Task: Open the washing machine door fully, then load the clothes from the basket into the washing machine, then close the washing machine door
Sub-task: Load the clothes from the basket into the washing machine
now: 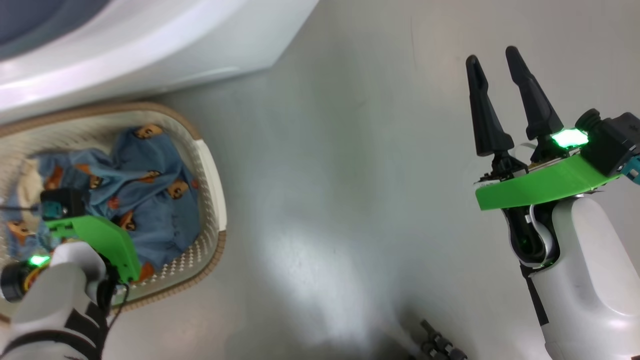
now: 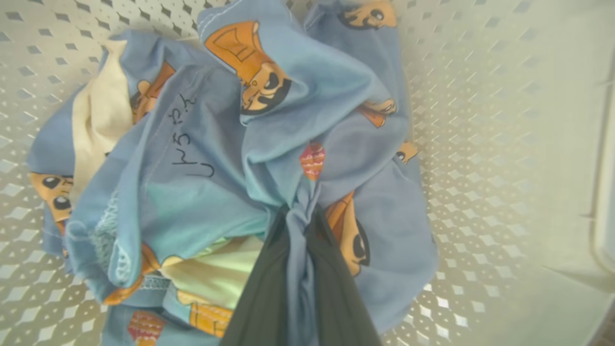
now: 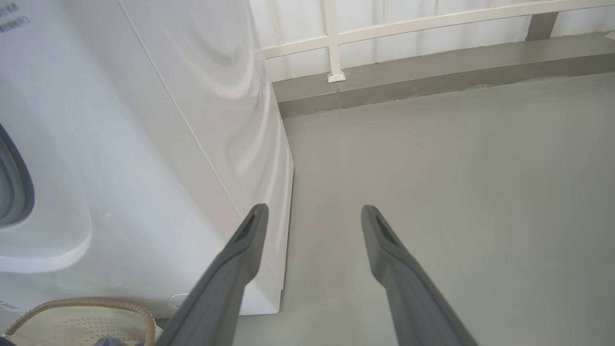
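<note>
Entry: left gripper [image 2: 299,211], clamped on a twisted fold of the clothes [image 2: 192,158], which lie heaped inside the basket [image 1: 212,165]; loading step, first pick.

Detail: The pinch takes only a narrow twist of blue fabric, and whether the cream lining is caught too cannot be told. A slow, straight lift clear of the basket walls before swinging toward the washing machine [image 3: 144,144] should keep the bundle trailing intact. The left wrist view shows the grip itself. The head view hides it behind the green mount [image 1: 100,240], yet places the basket against the machine's foot. Right gripper [image 1: 492,53]: fingers spread, empty, above bare floor [image 1: 350,175].
</note>
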